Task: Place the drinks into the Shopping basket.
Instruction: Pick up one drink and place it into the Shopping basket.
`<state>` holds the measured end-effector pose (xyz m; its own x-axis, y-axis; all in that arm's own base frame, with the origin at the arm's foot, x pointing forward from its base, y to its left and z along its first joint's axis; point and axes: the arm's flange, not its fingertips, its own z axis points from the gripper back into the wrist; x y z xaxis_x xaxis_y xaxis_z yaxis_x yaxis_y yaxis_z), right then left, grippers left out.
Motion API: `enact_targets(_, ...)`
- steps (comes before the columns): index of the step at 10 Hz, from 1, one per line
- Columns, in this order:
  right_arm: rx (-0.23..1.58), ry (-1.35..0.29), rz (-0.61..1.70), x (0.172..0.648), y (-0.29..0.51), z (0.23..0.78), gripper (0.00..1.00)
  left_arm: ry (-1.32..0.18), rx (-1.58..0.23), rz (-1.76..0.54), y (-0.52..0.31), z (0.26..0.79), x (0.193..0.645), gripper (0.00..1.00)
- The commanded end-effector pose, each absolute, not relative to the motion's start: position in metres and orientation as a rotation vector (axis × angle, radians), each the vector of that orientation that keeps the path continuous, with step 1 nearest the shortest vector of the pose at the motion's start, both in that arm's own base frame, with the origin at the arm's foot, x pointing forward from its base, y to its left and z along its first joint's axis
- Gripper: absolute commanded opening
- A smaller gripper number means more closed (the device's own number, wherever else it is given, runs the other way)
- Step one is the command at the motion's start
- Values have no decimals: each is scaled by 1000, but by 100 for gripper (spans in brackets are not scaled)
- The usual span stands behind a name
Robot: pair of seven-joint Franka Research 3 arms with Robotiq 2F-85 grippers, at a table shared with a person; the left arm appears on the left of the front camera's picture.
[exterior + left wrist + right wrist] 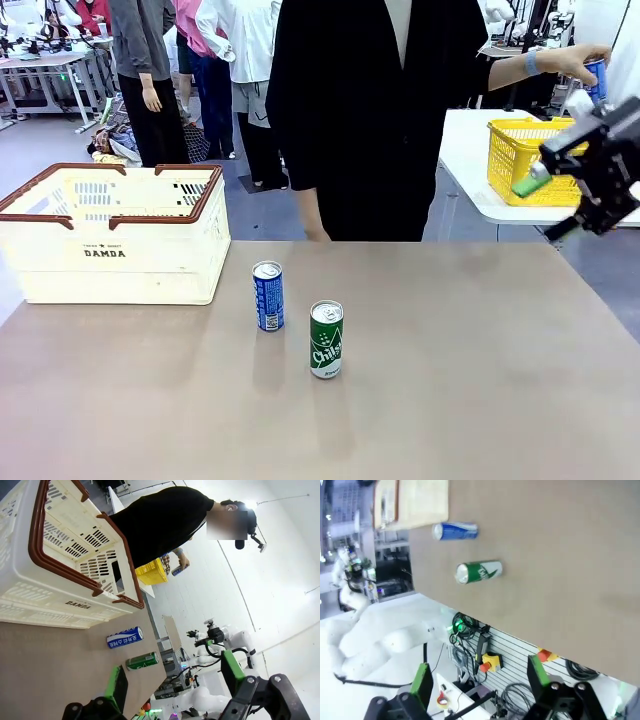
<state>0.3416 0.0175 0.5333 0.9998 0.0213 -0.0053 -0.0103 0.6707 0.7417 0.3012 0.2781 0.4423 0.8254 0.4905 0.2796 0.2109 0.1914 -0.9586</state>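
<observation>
Cans stood upright on the table (480, 380), 2 of them, close together but not touching. The blue can (268, 296) was near the middle, and the green can (326, 340) was just beside it, slightly right and nearer the robot's edge. The basket (120, 270) sat at the table's far left corner, its DAMDA print facing the robot, with the blue can near its right front corner. The left claw (172, 677) was open, its fingers spread wide with nothing between them, and its wrist view looked across the basket and both cans. The right claw (479, 677) was open too and gripped nothing; in the front view it hung raised past the table's right edge. A person (370, 110) stood at the far edge, one hand (578, 58) stretched out to the side above a yellow basket (515, 150) on another table, holding a held can (597, 80), blue like the first
</observation>
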Motion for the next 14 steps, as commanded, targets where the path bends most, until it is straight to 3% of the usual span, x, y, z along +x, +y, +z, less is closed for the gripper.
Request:
enact_targets(1,831,11,66,349,30,552,100,-620,-1389,190,277,443,299,100)
enact_targets(5,885,58,65,351,18,543,100,-620,-1389,190,277,443,299,100)
enact_targets(7,1061,65,-99,331,-125,576,100,-620,-1389,190,277,443,299,100)
enact_targets(9,1220,83,-228,302,-230,573,100,-620,-1389,190,277,443,299,100)
enact_targets(10,1319,85,-223,297,-252,566,100,-620,-1389,190,277,443,299,100)
enact_targets(13,1272,52,-219,300,-239,525,100,-620,-1389,190,277,443,299,100)
enact_targets(14,1311,70,-293,275,-273,543,100,-620,-1389,190,277,443,299,100)
